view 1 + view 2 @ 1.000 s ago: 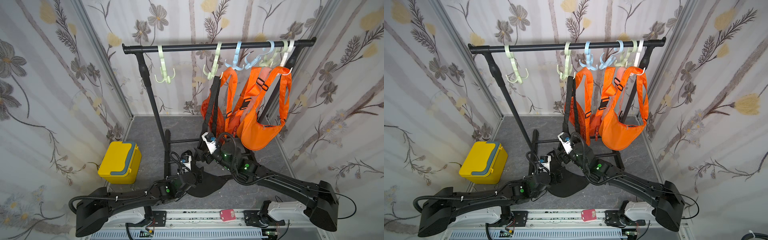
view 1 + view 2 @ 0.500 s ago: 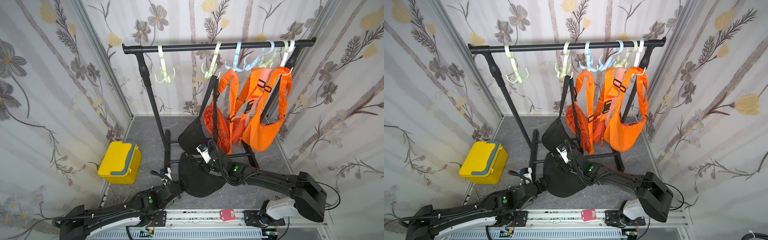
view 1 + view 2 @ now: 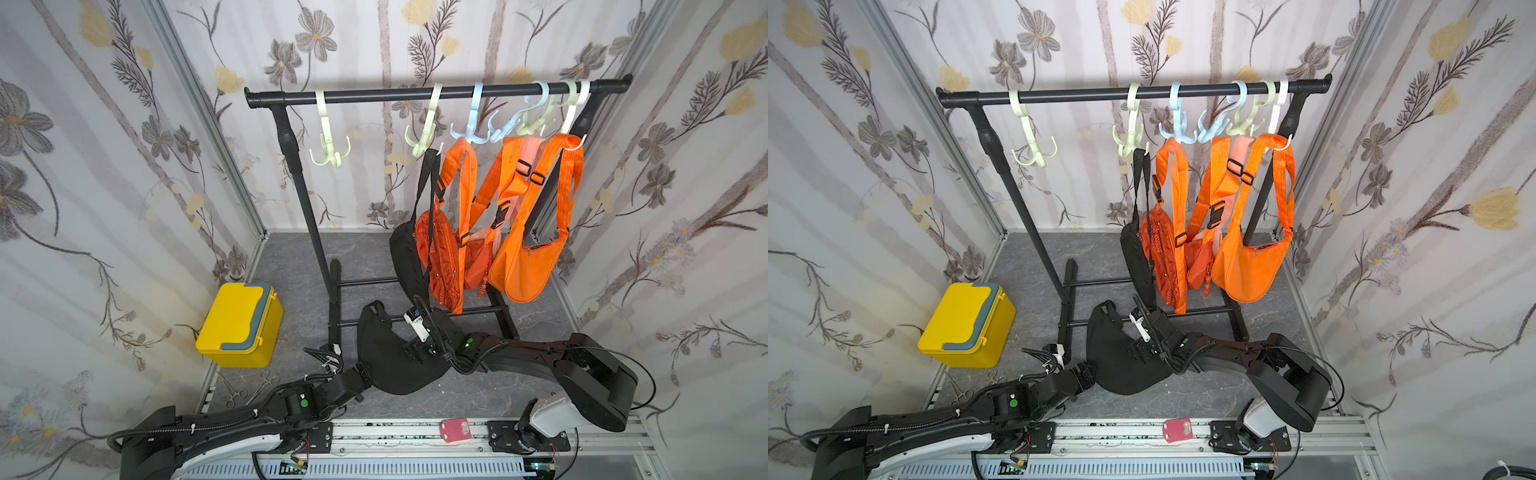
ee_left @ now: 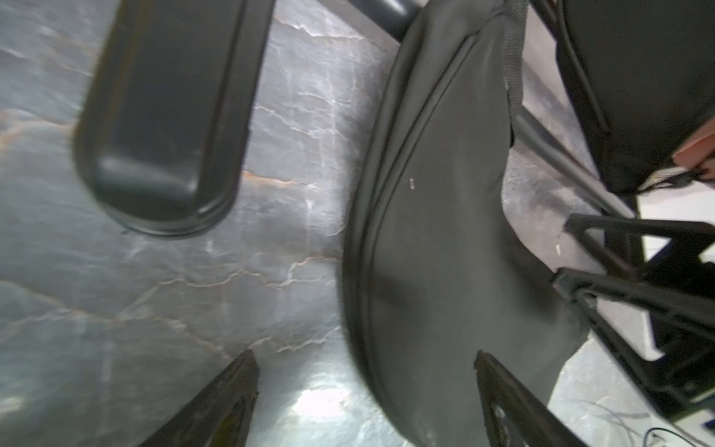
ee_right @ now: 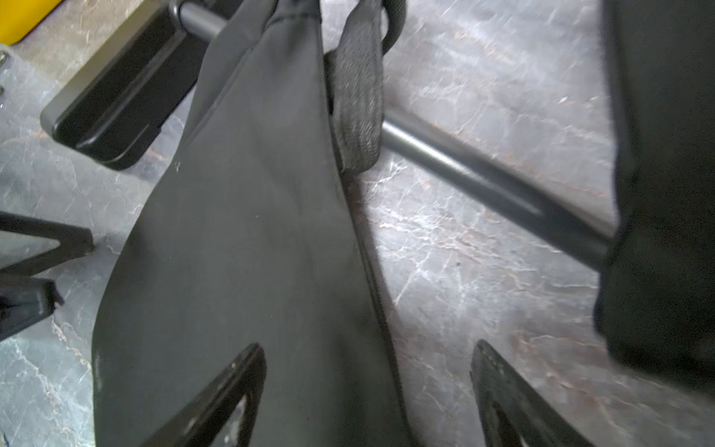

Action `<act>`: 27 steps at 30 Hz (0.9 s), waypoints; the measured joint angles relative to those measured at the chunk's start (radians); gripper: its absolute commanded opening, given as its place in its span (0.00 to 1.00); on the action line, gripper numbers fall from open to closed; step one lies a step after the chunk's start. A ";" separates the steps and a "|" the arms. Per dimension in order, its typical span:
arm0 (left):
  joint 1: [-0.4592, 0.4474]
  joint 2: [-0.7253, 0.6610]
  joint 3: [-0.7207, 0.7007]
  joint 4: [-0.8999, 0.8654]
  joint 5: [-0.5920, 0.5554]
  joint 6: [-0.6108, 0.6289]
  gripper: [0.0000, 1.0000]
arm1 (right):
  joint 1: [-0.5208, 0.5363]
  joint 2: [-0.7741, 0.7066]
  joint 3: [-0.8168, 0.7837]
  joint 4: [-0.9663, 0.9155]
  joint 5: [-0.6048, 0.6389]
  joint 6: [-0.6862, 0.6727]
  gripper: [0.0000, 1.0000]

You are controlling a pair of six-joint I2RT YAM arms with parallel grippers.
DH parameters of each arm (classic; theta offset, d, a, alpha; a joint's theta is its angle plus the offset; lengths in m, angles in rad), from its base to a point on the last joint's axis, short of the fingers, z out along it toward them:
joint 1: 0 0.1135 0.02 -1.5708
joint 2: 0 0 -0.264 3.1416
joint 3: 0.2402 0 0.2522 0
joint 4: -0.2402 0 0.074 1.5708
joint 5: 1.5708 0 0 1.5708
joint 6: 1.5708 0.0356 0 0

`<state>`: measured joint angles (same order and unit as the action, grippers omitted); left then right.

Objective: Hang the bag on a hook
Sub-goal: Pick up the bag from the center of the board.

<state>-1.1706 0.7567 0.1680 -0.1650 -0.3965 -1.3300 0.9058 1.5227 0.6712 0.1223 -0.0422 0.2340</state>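
1. One hung black bag (image 3: 409, 257) dangles by its strap from a pale green hook (image 3: 424, 141) on the rail (image 3: 374, 96), right beside the orange bags (image 3: 523, 266). A second one, the black bag on the bench (image 3: 390, 365), lies flat on the grey bench (image 3: 291, 266) in front of the rack.
2. My left end effector (image 4: 363, 356) sits low at that bag's near edge with its jaws spread and nothing between them. One finger is over the fabric, the other over bare bench.
3. My right end effector (image 5: 367, 346) is also spread and empty, low over the bag's body.
4. I judge the step in hand to be the start of the pick-up of the lying bag, with no grip on it yet.
5. The next move calls for the strap, not the body. The strap loop (image 5: 358, 108) is bunched at the bag's far end, over the rack's lower crossbar (image 5: 483, 182). I'd pinch the webbing there with one end effector and raise it clear of the bar. I'd hold the loop open with the other and carry it up to the lone green hook (image 3: 328, 145), well apart from the crowded ones.
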 measured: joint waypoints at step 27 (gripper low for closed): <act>0.035 -0.170 -0.041 0.194 0.029 0.076 0.70 | -0.078 0.078 -0.085 0.259 -0.414 0.154 0.00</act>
<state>-1.1351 0.5869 0.1268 0.0288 -0.3676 -1.2537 0.8276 1.6009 0.5861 0.3813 -0.4564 0.3882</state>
